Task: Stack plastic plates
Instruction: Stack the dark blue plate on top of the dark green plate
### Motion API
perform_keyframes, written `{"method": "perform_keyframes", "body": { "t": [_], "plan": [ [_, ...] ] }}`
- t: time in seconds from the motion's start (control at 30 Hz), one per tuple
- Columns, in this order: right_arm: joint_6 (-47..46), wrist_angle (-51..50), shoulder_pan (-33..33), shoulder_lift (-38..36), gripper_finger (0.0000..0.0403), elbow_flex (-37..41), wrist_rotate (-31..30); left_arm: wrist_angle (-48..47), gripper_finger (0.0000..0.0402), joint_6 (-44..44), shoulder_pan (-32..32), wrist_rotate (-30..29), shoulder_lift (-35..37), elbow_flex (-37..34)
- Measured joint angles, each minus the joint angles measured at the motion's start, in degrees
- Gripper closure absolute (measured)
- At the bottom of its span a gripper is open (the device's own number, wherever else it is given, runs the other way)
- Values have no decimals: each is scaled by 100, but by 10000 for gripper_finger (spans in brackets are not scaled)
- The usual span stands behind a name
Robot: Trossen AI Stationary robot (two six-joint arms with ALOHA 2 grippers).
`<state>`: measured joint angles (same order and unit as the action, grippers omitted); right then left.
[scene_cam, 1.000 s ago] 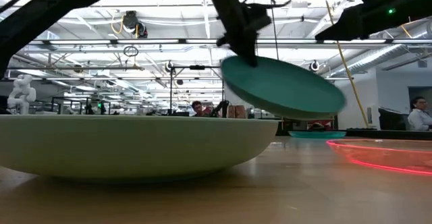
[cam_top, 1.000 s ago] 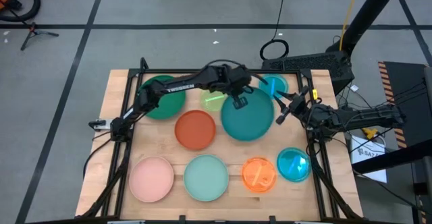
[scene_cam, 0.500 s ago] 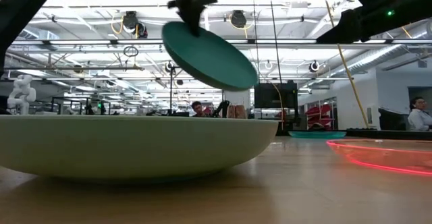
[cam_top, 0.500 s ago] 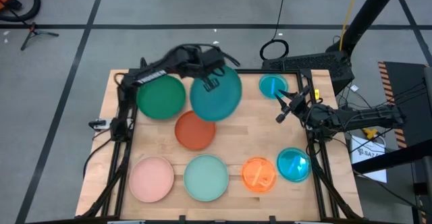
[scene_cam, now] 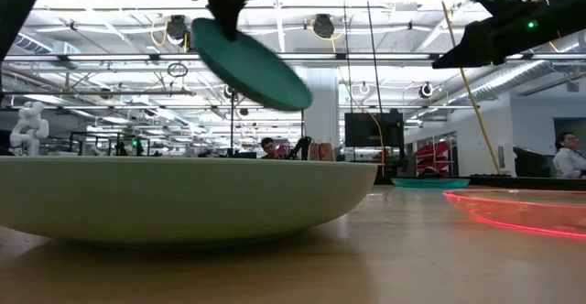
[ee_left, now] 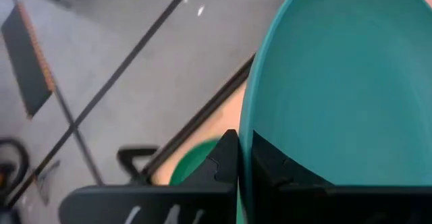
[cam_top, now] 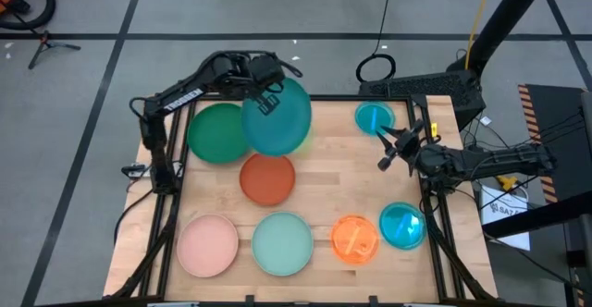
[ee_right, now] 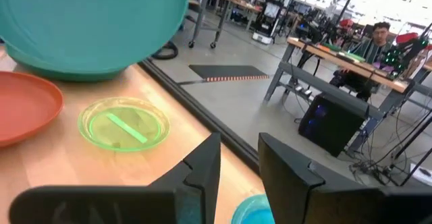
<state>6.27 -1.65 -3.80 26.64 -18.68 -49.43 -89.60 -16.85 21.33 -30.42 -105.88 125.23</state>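
since a second ago the large round teal plastic plate (cam_top: 277,117) has travelled from the middle-back of the wooden table (cam_top: 324,205) toward its back left corner, carried tilted in the air by the left end effector (cam_top: 268,99), whose fingers are pinched shut on the plate's rim; the left wrist view shows the rim clamped between them. it hangs partly over the large dark green plastic plate (cam_top: 217,133) lying flat at the back left, and likely goes onto it next. nearly hidden from above by that move, the small translucent lime plastic plate (ee_right: 123,125) sits on the table beneath the teal one. the right end effector (cam_top: 393,148) waits above the right side near the small translucent blue plastic plate (cam_top: 373,116), fingers partly apart and holding nothing. progress: nothing stacked yet as far as seen. lying singly on the table: red-orange plate (cam_top: 267,178) at centre left, then along the front a pink plate (cam_top: 207,244), mint plate (cam_top: 282,243), small translucent orange plate (cam_top: 354,238) and a second small blue plate (cam_top: 402,225). first stacking placement looks to be under way; all others remain.
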Motion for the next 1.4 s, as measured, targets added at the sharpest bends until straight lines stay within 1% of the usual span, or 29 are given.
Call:
{"method": "perform_keyframes", "body": {
  "t": [0.07, 0.2, 0.37, 0.47, 0.6, 0.7, 0.83, 1.0, 1.1, 1.2, 1.4],
  "plan": [
    [-111, -103, -2, 1, 310, 0, 0, 67, 391, -103, 5, -111, 254, -618],
    [-257, -87, -2, 1, 310, 0, 0, 703, 391, -338, 102, -134, 1041, -2017],
    [-261, -39, -1, 1, 310, 0, 0, 1305, 391, -645, 506, -139, 2107, -3597],
    [-261, -17, -2, -1, 310, 0, 0, 1330, 391, -969, 853, -181, 2751, -4278],
    [-261, 11, -2, -1, 310, 0, 0, 1331, 391, -1474, 1273, -613, 3409, -5018],
    [-261, 11, -2, 1, 310, 0, 0, 1336, 391, -1598, 1510, -609, 3827, -5442],
    [-258, 11, -2, 0, 310, 0, 0, 1342, 391, -1747, 1716, -568, 4099, -5917],
    [-252, 11, -1, 0, 310, 0, 0, 1376, 386, -1877, 1770, -503, 4136, -6354],
    [-234, 11, -1, 0, 310, 0, 0, 1508, 375, -1913, 1767, -505, 4144, -6528],
    [-217, 11, -1, 1, 310, 0, 0, 1611, 371, -1977, 1765, -506, 4145, -6632],
    [-215, 11, -2, -1, 310, 0, 0, 1642, 367, -2016, 1765, -505, 4143, -6651]
  ]
}}
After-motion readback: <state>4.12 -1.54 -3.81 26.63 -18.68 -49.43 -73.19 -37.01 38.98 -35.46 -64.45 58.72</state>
